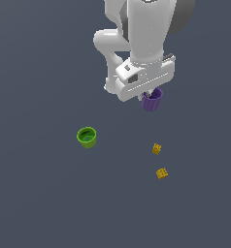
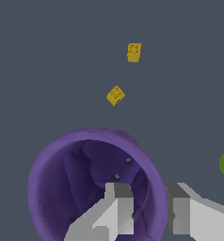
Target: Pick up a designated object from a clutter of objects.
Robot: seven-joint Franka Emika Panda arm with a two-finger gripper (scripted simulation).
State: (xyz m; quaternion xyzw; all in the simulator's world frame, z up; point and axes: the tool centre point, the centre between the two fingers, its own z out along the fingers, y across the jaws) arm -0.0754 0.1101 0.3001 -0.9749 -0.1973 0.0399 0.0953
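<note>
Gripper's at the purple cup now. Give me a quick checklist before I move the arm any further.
1. Right object: the gripper is at the purple cup, not the green cup. Ok.
2. Grip placement: in the wrist view one finger sits inside the rim and the other outside, pinching the wall. Ok.
3. Grip firmness: whether the pads press hard enough cannot be seen. Cannot tell.
4. Cup off the floor: no clear shadow or contact cue under it. Cannot tell.
5. Nearby clutter: both yellow blocks and the green cup lie apart from the gripper. Ok.
</note>
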